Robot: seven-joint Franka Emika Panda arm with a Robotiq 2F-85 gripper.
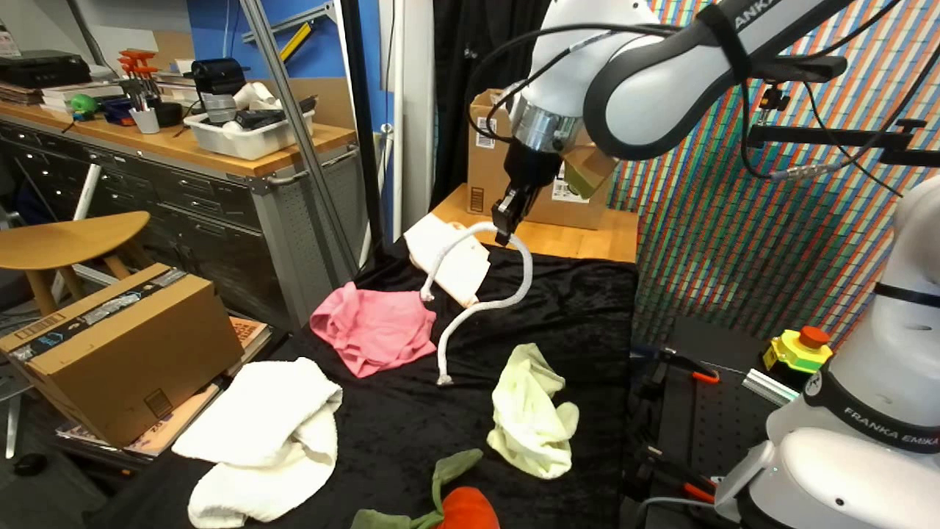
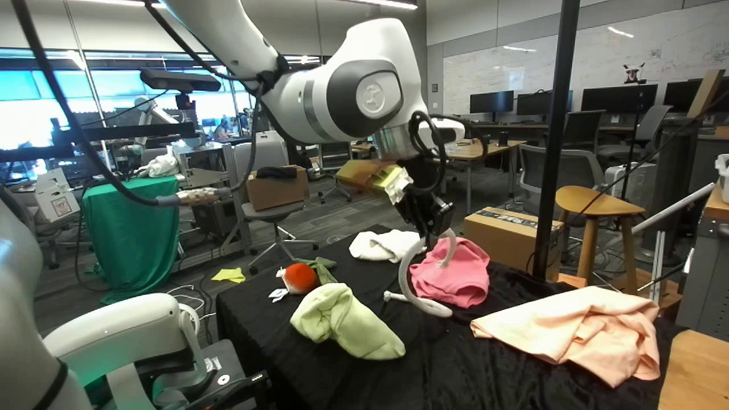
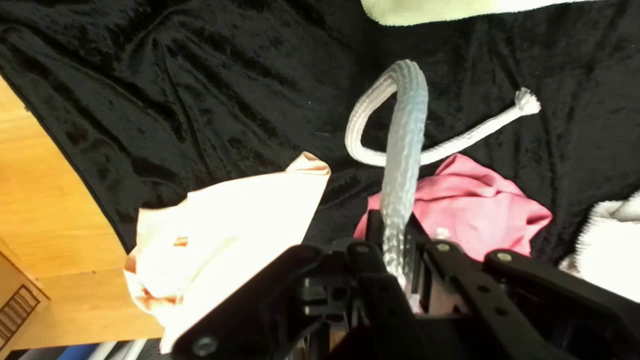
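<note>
- White rope (image 3: 406,135) is gripped partway along by the gripper (image 1: 505,229); jaws clenched on it, & it's held up over the black table cover (image 1: 587,308).
- Both ends are seen below the jaws; cover is touched by the lower one.
- Clock centred on gripper, in an exterior view: peach cloth (image 1: 461,272) & pink cloth (image 1: 382,327) found approx. at 8, white towel (image 1: 257,415) btwn 7 & 8, green cloth (image 1: 529,415) at 6.
- "FRANKA EMIKA" can be read on black base band (image 1: 877,420), 4 o'clock.
- Only "ANKA" can be made out on upper arm (image 1: 778,29), 2 o'clock.
- Barcode labels (image 1: 485,132) seen on cardboard box (image 1: 481,165), btwn 12 & 1; text illegible.
- Parcel (image 1: 154,360) tape, approx. 8 o'clock, is printed; wording too small.
</note>
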